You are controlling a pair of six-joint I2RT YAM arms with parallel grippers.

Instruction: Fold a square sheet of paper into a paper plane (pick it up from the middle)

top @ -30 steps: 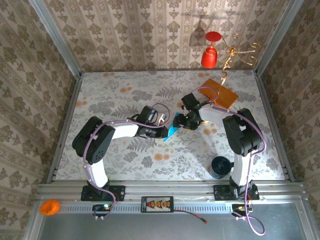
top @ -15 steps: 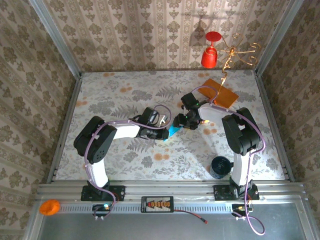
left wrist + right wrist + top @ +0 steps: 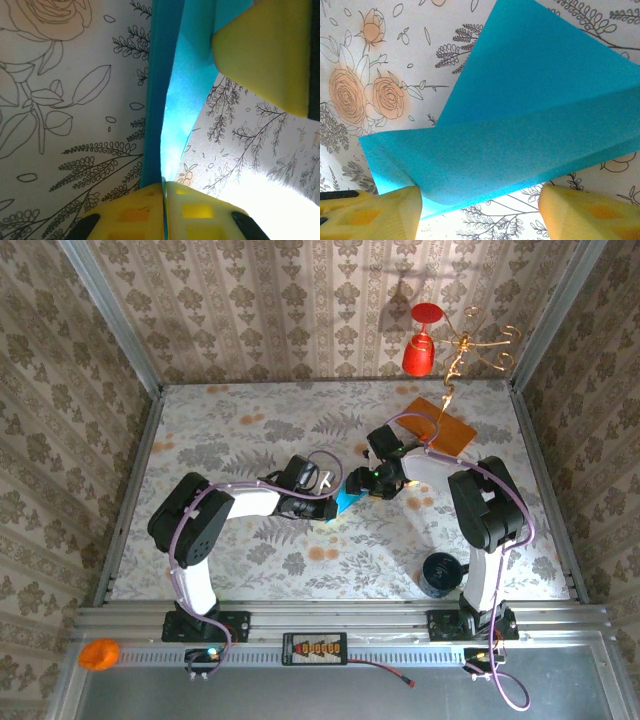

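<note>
Closer together than a second ago, the two arms meet at mid-surface, the left one having edged rightward. Left jaws are pinched tight on one edge of the half-folded teal paper sheet (image 3: 170,100), which runs away from them as a narrow crease. Right jaws stand wide and grip nothing, their yellow pads (image 3: 385,210) either side of the sheet's folded flap, whose lower edge overlaps one pad. Held at a single point over the floral surface (image 3: 60,100), the sheet looks vulnerable: a tug from the left, or a crooked closing on the right, could twist the crease or tear the paper.
</note>
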